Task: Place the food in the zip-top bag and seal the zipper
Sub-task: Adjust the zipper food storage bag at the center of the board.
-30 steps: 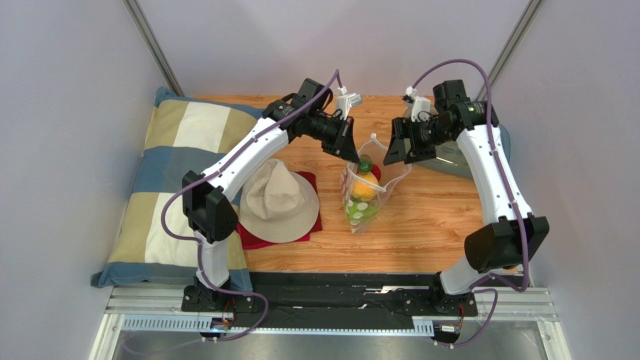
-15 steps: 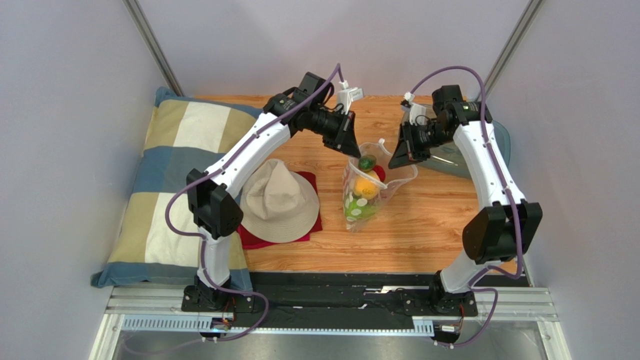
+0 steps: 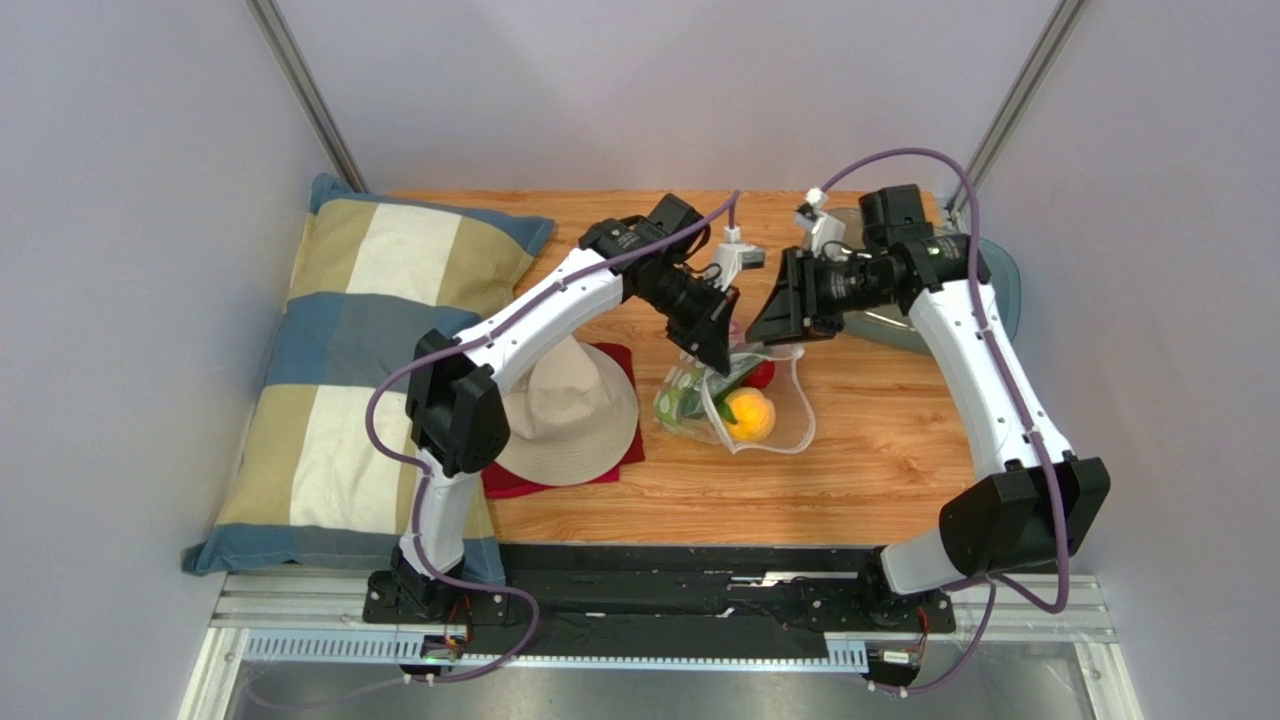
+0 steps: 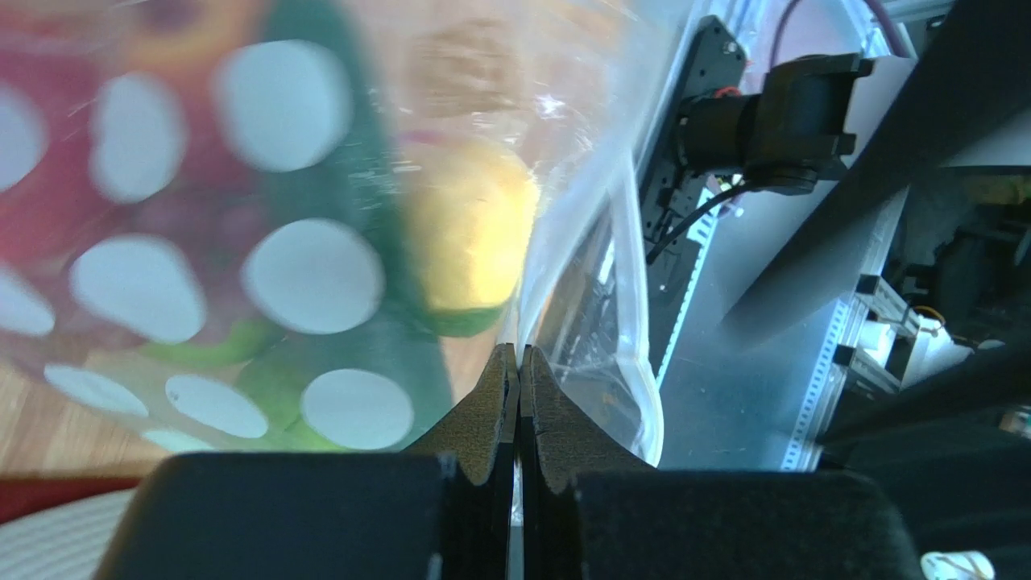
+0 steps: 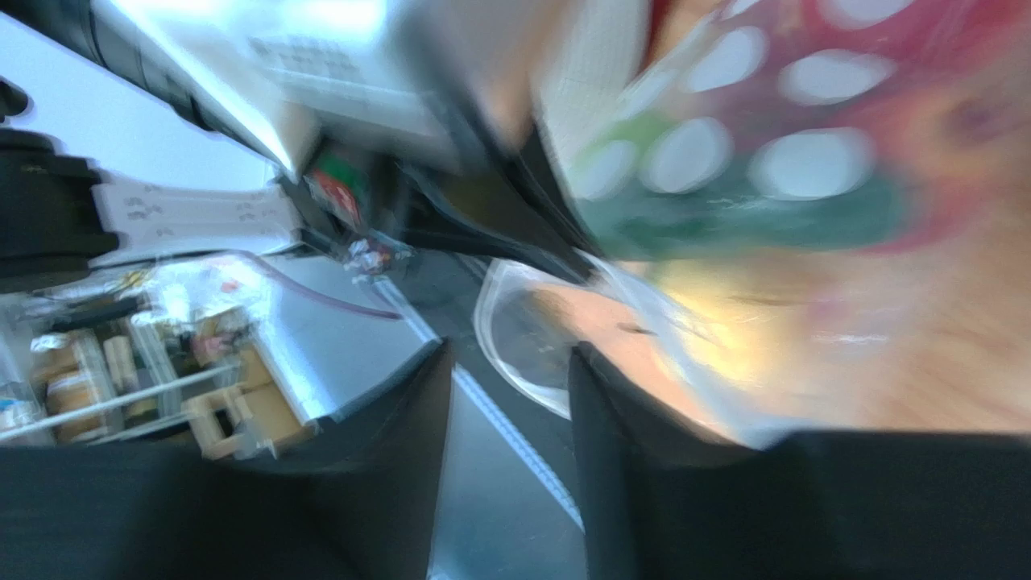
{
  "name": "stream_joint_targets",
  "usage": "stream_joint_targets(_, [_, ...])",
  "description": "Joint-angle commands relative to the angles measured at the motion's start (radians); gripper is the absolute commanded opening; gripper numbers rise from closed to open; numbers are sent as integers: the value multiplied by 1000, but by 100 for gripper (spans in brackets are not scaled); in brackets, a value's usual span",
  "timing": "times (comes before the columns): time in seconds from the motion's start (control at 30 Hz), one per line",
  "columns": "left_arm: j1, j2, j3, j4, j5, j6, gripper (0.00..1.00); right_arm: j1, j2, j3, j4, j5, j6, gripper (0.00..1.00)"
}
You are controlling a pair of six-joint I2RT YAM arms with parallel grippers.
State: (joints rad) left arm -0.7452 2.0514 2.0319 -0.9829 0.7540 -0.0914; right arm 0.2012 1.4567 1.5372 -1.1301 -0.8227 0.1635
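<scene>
The zip-top bag (image 3: 736, 408), clear with white polka dots, hangs tipped above the wooden table with the food inside: an orange ball (image 3: 751, 416), green pieces (image 3: 688, 399) and a red piece (image 3: 763, 372). My left gripper (image 3: 724, 354) is shut on the bag's edge near the mouth. The left wrist view shows its pads (image 4: 520, 351) pinching the film, with the dotted bag (image 4: 303, 266), a yellow-orange ball (image 4: 466, 242) and the thick zipper strip (image 4: 635, 314). My right gripper (image 3: 766, 318) hovers by the mouth. Its wrist view is blurred, and its jaws (image 5: 508, 351) stand apart and empty beside the bag (image 5: 750, 157).
A beige hat (image 3: 559, 402) sits on a red cloth (image 3: 628, 447) left of the bag. A checked pillow (image 3: 353, 345) fills the table's left side. A grey oval tray (image 3: 1004, 288) lies at the back right, behind the right arm. Bare wood (image 3: 857, 473) lies near the bag.
My left gripper has moved nearer with the bag. The bag has tipped from hanging upright to hanging tilted. My right gripper has shifted slightly left.
</scene>
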Motion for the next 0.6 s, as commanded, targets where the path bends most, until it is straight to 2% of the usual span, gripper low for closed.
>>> stream_joint_targets(0.0, [78,-25,17,32,15,28,0,-135,-19,77,-74,85,-145,60])
stream_joint_targets(0.03, [84,-25,40,30,16,30,0,-161,-19,72,-95,100,-168,67])
stream_joint_targets(0.07, [93,-20,51,26,16,32,0,-192,-22,66,-112,121,-217,78])
stream_joint_targets(0.17, [102,-11,82,9,28,30,0,-246,-36,20,-178,134,-320,92])
stream_joint_targets(0.27, [107,3,106,-2,37,16,0,-244,-53,-55,-227,21,-386,100])
stream_joint_targets(0.43, [130,30,146,3,53,-54,0,-211,-107,-175,-94,-44,-308,99])
stream_joint_targets(0.57, [148,36,148,15,67,-84,0,-137,-124,-275,39,-23,-205,87])
